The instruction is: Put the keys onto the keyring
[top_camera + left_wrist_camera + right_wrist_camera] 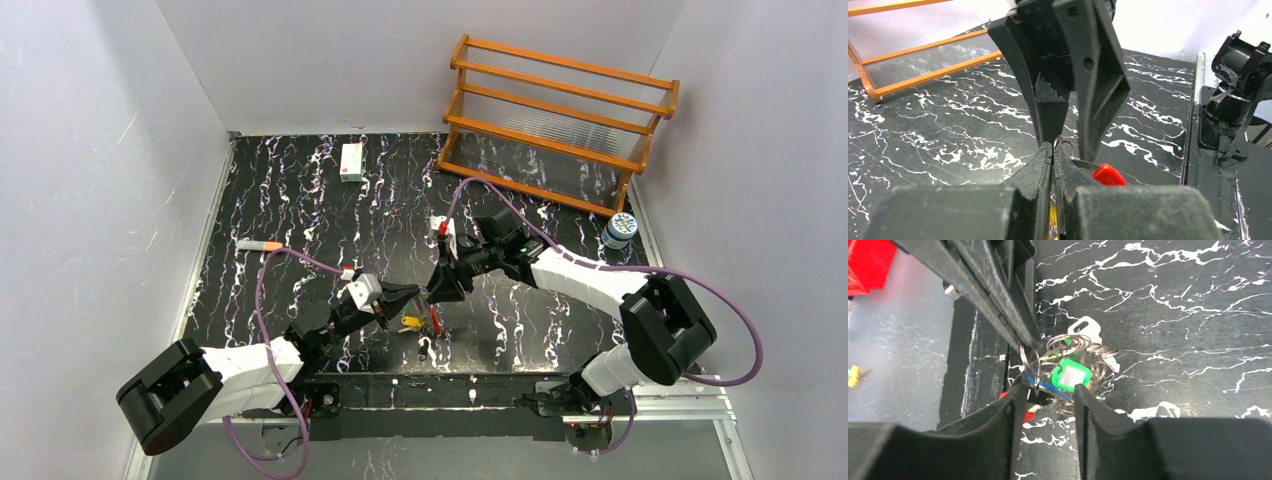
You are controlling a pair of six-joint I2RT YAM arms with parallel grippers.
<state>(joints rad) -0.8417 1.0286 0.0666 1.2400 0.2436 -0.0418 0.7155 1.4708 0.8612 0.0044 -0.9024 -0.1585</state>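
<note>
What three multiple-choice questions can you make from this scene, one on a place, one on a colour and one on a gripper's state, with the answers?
1. Where on the table is the wooden rack?
A. near left corner
B. far right corner
C. near middle

2. What colour is the tag between the right gripper fingertips?
A. green
B. pink
C. brown

3. How is the left gripper?
A. wide open, empty
B. half open, empty
C. shut on the keyring wire

Answers:
1 B: the top view shows it by the far right walls.
2 A: the right wrist view shows a green tag there.
3 C: the left wrist view shows its fingers pinched on the thin wire.
</note>
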